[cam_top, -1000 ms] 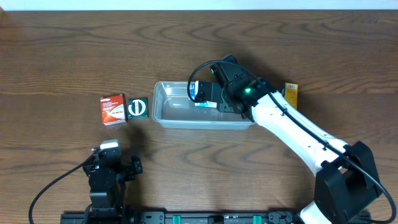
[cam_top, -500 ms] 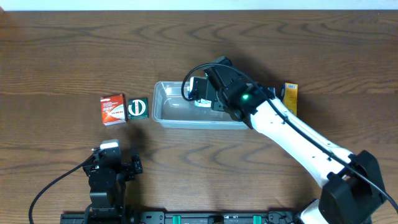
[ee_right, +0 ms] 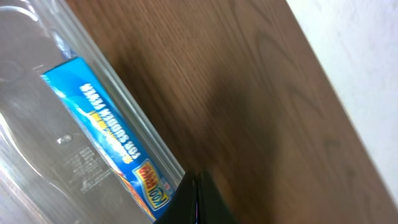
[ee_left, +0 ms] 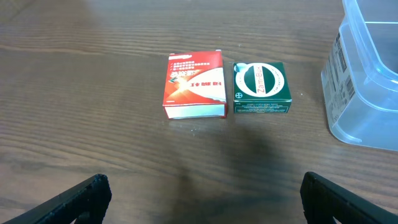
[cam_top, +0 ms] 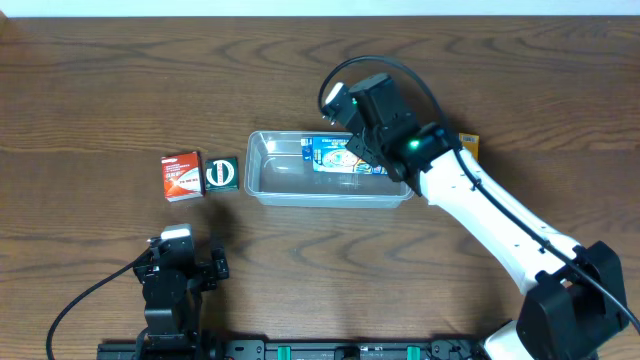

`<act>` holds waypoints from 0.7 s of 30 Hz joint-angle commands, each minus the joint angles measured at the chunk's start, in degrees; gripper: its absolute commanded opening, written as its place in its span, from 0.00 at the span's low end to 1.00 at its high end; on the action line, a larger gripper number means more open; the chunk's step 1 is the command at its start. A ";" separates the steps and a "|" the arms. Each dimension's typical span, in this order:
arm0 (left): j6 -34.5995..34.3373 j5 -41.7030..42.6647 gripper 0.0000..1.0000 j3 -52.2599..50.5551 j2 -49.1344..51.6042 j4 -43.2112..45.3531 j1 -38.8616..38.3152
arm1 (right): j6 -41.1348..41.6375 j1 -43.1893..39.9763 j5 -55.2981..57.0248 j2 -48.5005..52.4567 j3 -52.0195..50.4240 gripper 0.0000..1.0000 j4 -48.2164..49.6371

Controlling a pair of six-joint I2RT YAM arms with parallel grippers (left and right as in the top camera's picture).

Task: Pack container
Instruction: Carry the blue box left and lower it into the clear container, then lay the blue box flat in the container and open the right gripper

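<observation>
The container (cam_top: 262, 188) is a clear rectangular tub in the middle of the table. A blue box (cam_top: 341, 155) lies flat inside it, towards its right end. My right gripper (ee_right: 198, 199) is shut on nothing and hangs over the tub's far rim (ee_right: 127, 109), above the blue box (ee_right: 102, 134) and apart from it. My left gripper (ee_left: 200, 198) stands wide open low over bare wood near the front edge. A red box (ee_left: 194, 84) and a green box (ee_left: 261, 88) lie ahead of it, with the tub's left wall (ee_left: 357, 81) to the right.
The red box (cam_top: 183, 175) and green box (cam_top: 222, 174) lie side by side just left of the tub. A yellow box (cam_top: 468, 149) rests right of the tub, partly behind my right arm (cam_top: 480, 215). A pale wall borders the table's far edge.
My right gripper let go of the blue box, which now lies flat in the tub. It then rose, drew back toward the far rim and shut. The left arm has not moved.
</observation>
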 commanded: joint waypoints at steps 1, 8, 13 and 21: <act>-0.52 -0.09 0.98 -0.85 -0.37 0.26 0.24 | 4.07 -1.40 -4.70 2.40 0.72 0.01 0.04; -0.52 -0.09 0.98 -0.85 -0.37 0.24 0.24 | 4.15 -1.25 -10.91 4.42 0.72 0.01 -0.02; -0.52 -0.09 0.98 -0.85 -0.37 0.24 0.24 | 4.35 -1.27 -10.88 5.57 0.70 0.01 -1.22; -0.52 -0.09 0.98 -0.85 -0.37 0.24 0.24 | 4.33 -0.20 -10.88 5.60 0.72 0.01 -6.10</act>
